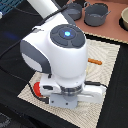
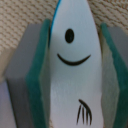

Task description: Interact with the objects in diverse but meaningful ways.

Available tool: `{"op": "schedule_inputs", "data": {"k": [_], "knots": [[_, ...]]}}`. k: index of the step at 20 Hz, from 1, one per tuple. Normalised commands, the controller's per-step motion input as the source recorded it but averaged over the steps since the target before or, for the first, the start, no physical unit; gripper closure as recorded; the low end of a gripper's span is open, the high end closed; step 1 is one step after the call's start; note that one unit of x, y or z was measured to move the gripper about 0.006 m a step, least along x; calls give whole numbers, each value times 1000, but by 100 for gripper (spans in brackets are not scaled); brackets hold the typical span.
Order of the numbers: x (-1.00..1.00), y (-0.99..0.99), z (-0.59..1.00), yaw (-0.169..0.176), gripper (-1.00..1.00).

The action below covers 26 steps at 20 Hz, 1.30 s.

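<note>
The wrist view is filled by a white elongated piece (image 2: 75, 95) with a drawn smiling face. It stands between the green pads (image 2: 40, 75) of my gripper (image 2: 75, 60), which touch it on both sides. In the exterior view the arm's hand (image 1: 67, 95) hangs low over a beige woven mat (image 1: 107, 55) and hides the fingers and the white piece. A shiny red pepper-like vegetable (image 1: 37, 89) peeks out beside the hand, on the exterior view's left.
Two grey pots (image 1: 96, 14) (image 1: 74, 10) stand at the back on a brown surface. A tan bowl (image 1: 124, 20) sits at the back right edge. A small orange stick-like thing (image 1: 95, 62) lies on the mat, on the exterior view's right of the arm.
</note>
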Motion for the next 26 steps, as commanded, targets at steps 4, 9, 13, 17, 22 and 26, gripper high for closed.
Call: {"op": "schedule_inputs", "data": {"k": [4, 9, 13, 17, 22, 26], "knots": [[457, -51, 652, -11, 100], [115, 169, 1000, 4, 100], [-116, 591, 1000, 16, 100], [-100, 704, 906, 14, 100], [-263, 751, 539, 38, 100], [-110, 631, 94, 55, 100]]}}
